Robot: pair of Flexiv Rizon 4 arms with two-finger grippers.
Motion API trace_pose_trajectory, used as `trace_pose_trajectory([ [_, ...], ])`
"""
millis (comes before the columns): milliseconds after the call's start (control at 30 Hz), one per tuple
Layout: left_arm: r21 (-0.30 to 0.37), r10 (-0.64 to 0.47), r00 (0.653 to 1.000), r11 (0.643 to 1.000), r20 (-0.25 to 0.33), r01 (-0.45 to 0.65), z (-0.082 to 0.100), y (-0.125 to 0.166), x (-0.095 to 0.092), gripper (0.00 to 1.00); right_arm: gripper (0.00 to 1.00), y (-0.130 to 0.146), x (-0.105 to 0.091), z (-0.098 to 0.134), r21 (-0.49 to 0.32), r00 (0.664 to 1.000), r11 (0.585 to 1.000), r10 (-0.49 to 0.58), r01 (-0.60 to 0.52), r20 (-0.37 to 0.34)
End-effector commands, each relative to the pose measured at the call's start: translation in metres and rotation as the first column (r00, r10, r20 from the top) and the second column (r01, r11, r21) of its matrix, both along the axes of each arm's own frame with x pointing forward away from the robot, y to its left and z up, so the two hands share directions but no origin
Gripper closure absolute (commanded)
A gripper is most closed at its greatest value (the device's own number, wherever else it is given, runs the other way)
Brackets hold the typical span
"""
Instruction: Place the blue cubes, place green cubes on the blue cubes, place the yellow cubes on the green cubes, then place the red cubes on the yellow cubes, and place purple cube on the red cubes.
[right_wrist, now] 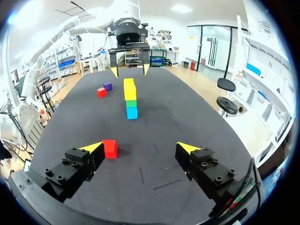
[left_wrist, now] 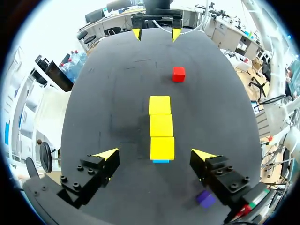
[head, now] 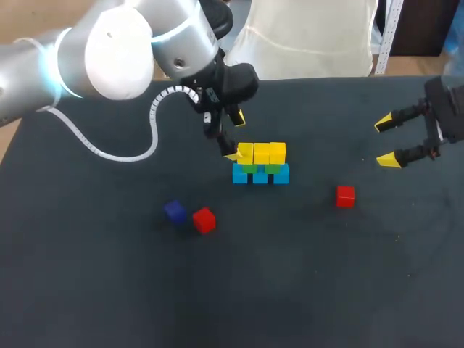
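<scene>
Three tiers built; red and purple outstanding
Yellow cubes are stacked on green cubes over blue cubes mid-table; red cubes and purple cube are left loose; left gripper and right gripper are held apart, empty

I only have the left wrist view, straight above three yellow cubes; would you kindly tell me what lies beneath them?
Observer: A layer of green cubes sits under the yellow cubes, on three blue cubes in a row.
Operator: Thank you. I see one red cube beyond them; is there another?
Observer: Yes, a second red cube lies right beside the purple cube, clear of the blue cubes.
</scene>
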State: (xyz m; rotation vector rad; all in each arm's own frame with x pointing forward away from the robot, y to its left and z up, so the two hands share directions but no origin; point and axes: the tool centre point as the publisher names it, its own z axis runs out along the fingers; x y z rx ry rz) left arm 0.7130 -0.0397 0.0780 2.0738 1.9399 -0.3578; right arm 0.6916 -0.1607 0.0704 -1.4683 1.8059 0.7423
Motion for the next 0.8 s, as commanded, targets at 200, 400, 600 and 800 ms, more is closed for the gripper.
trace_pose_trajectory([
  [200,-0.006,0.012,1.0,1.0,0.018,-0.012,0.001,0.022,-0.01,0.08,0.0,0.0,0.001,-0.001,0.002,1.0,1.0,0.002,-0.002,0.0],
  [400,-0.003,0.023,1.0,1.0,0.014,-0.023,-0.006,0.025,-0.014,1.0,0.0,0.0,0.001,-0.001,0.002,1.0,1.0,0.002,-0.002,0.0],
  [600,-0.002,0.023,1.0,1.0,0.01,-0.023,-0.011,0.023,-0.014,1.0,0.0,0.0,0.001,-0.001,0.002,1.0,1.0,0.002,-0.002,0.0],
  [800,0.027,0.015,1.0,1.0,-0.004,-0.015,-0.017,0.021,-0.014,1.0,0.0,0.0,0.001,-0.001,0.002,1.0,1.0,0.002,-0.002,0.0],
])
